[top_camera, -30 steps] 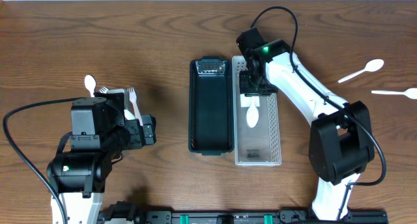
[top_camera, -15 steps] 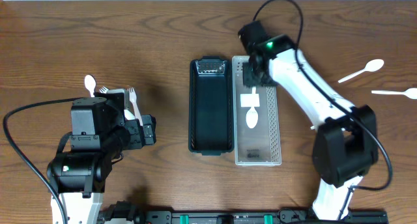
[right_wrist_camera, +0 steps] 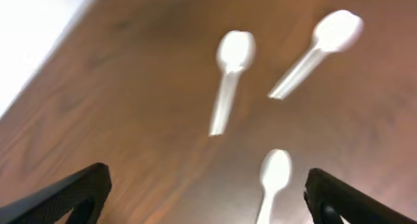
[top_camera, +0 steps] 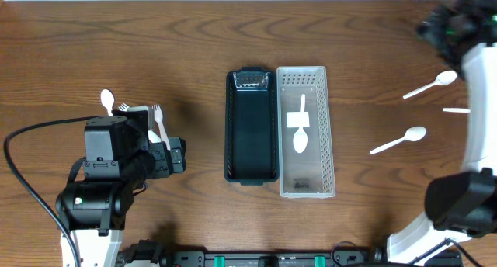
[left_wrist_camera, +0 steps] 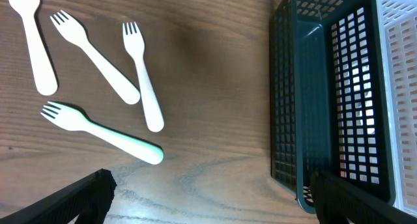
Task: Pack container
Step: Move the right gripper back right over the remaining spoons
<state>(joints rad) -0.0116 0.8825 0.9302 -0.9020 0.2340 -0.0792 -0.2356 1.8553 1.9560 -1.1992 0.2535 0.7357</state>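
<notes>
Under the right arm (top_camera: 481, 104), one white spoon (top_camera: 454, 109) mostly hidden.

Table (top_camera: 155, 34) is showing brown wood grain with a low sheen. Dark green basket (left_wrist_camera: 285, 94) and white basket (top_camera: 331, 143) are looking like perforated moulded plastic, slightly glossy. Forks (left_wrist_camera: 142, 77) and spoons (right_wrist_camera: 233, 51) are reading as smooth white plastic.

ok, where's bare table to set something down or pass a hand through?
Free: wood between the forks and the dark basket; the strip between the white basket and the loose spoons; the band beyond both baskets. Crowded: the fork cluster, the spoons at the right edge, and the two baskets, side by side with no visible gap.
</notes>
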